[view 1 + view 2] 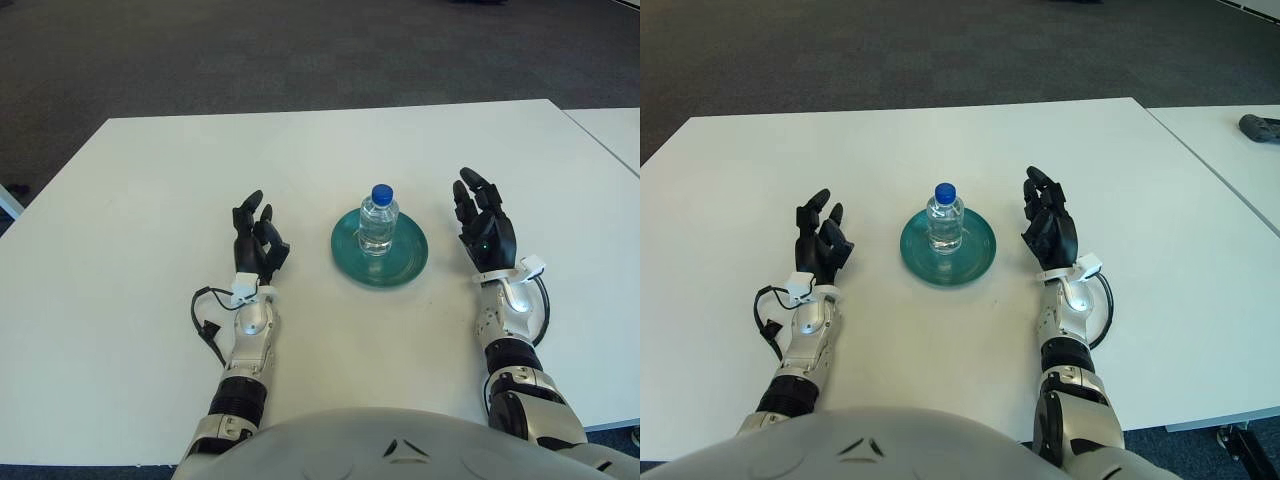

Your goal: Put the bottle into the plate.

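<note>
Green plate [380, 262] holds my bottle [378, 221] standing up; my left hand [256, 244] and right hand [484, 233] wait spread open beside it.

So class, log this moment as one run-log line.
bottle: upright on green plate | left hand: open, left of plate | right hand: open, right of plate | task: placed

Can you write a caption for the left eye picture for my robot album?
Bottle upright on the green plate, open left hand and right hand either side.
</note>
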### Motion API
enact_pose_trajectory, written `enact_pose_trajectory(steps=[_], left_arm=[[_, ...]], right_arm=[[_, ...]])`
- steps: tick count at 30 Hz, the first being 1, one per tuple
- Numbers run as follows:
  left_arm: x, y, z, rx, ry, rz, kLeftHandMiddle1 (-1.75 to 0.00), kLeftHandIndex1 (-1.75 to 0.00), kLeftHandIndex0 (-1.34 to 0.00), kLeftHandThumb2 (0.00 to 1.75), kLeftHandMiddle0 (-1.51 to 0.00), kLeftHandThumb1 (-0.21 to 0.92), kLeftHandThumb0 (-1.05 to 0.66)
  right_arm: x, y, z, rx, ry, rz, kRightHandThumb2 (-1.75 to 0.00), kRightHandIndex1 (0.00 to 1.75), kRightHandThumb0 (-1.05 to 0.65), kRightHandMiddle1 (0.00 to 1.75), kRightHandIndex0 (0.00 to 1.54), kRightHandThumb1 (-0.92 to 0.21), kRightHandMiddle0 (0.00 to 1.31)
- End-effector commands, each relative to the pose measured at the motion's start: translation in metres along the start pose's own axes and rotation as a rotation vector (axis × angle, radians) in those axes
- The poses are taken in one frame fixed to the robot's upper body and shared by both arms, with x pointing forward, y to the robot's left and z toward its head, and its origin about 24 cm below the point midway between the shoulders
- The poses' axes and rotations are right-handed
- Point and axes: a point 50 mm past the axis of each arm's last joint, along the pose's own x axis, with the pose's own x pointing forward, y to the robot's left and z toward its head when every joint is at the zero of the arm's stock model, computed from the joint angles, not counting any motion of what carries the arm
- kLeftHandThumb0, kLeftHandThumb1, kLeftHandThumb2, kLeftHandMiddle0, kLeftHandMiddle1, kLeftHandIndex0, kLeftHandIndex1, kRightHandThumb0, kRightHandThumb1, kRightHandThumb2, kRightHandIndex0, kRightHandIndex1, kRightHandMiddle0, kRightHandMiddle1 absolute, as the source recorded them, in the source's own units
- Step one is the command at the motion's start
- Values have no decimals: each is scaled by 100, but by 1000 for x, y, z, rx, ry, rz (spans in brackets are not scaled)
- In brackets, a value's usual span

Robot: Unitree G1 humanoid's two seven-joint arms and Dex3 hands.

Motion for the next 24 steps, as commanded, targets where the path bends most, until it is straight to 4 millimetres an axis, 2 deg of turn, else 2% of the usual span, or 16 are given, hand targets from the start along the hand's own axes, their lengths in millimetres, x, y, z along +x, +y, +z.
enact_pose_trajectory(steps=[1, 7, 16, 20, 24], left_arm=[[-11, -7, -8, -68, 75, 57, -10, -103, -22, 77, -58, 92, -80], [-12, -7, -7, -61, 80, 78, -14, -106, -30, 70, -63, 92, -77], [-14, -6, -4, -24, 67, 82, -18, -108, -34, 68, -68, 92, -74], [-15, -6, -3, -2, 62, 70, -19, -108, -35, 69, -68, 92, -73], [-16, -3, -1, 48, 69, 30, -27, -101, -27, 69, -61, 92, -75]], right_arm=[[-22, 0, -16, 85, 68, -32, -95, 2, -79, 65, 27, -92, 0], [-24, 2, -16, 111, 53, -23, -90, 3, -79, 71, 31, -92, 0], [-27, 5, -15, 114, 39, -24, -86, 4, -77, 79, 35, -92, 0], [-29, 6, -15, 114, 36, -24, -85, 4, -77, 81, 35, -92, 0], [-31, 6, -14, 113, 35, -24, -85, 4, -77, 81, 36, -92, 0]])
